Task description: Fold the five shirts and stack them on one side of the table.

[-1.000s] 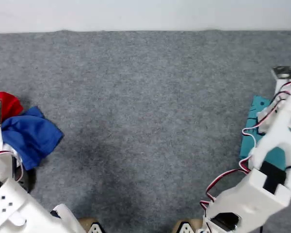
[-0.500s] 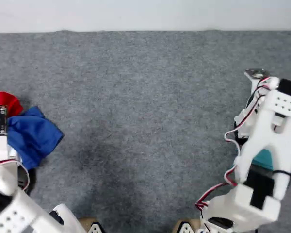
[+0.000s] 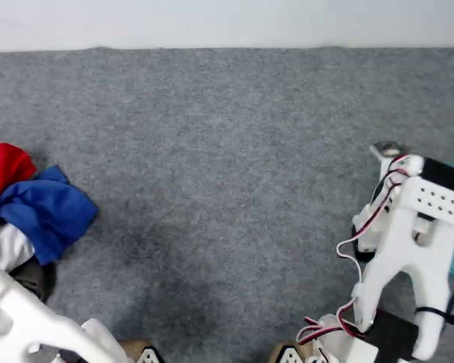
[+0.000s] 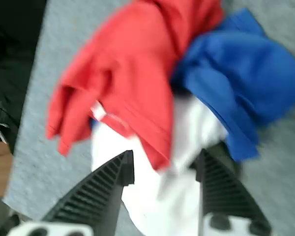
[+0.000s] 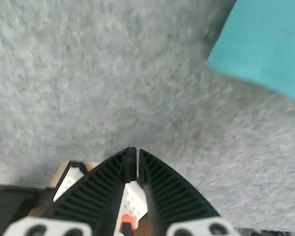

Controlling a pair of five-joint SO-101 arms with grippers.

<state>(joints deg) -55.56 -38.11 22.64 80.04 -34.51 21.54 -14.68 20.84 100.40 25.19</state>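
The right arm (image 3: pixel 416 227) had swung in from the edge of the surface (image 3: pixel 227 151) over the last second, and it came to cover nearly all of the teal shirt (image 5: pixel 265 44) in the high view. The left arm (image 3: pixel 15 318) had pulled back toward the near left corner, so more of the red shirt (image 3: pixel 4 166) lay open to the camera.

The right arm stood bent over the right side of the surface. Its wrist pointed down at bare grey beside the teal shirt's corner. The right tool (image 5: pixel 136 155) was clenched, jaws pressed together with nothing between them.

The left arm sat low at the near left corner. The left tool (image 4: pixel 164 160) was released, jaws spread wide above the white shirt (image 4: pixel 157 196), with the red shirt's hem lying below them.

The pile lay at the left edge of the surface: red on top of white, the blue shirt (image 3: pixel 49 212) just beside red and draped over white. The teal shirt lay flat, well apart, at the right edge.
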